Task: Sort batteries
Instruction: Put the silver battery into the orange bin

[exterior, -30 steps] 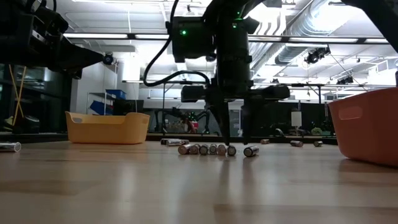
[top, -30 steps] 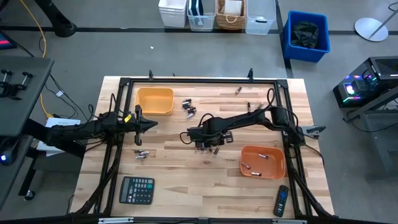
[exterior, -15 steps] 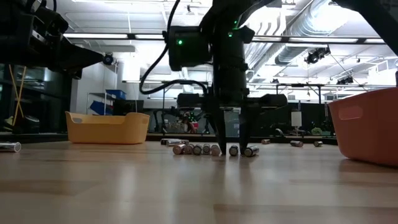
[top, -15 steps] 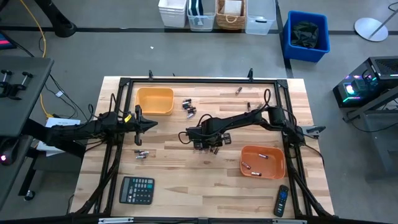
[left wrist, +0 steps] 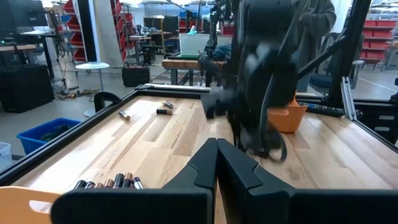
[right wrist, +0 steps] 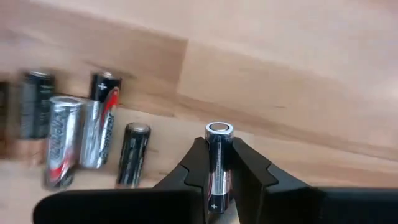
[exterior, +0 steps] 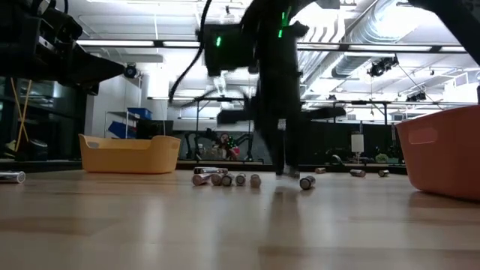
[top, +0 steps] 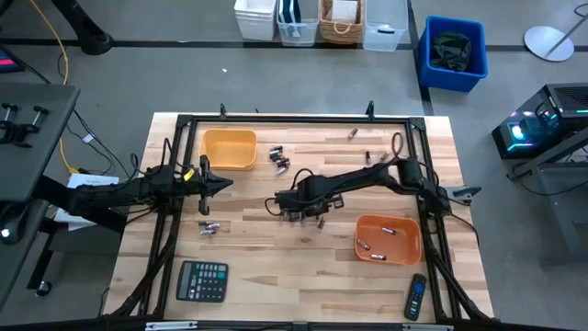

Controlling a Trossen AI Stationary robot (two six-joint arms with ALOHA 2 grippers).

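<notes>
Over on the left, the left gripper [top: 223, 183] hangs above the wood near the yellow bin [top: 229, 149], its fingers [left wrist: 205, 163] pressed together with nothing between them. A couple of batteries [top: 209, 226] lie just below it on the table [top: 266, 267], with the calculator [top: 202, 281] nearer the front edge. Another small heap [top: 279, 158] sits beside the yellow bin. Mid-table, the right gripper [top: 296, 209] is clamped on one battery [right wrist: 216, 163], held between its fingers, with a loose row [right wrist: 81, 134] lying beside it on the wood. To the right, the orange bin [top: 390, 238] holds a few cells, and the remote [top: 416, 296] lies below it.
</notes>
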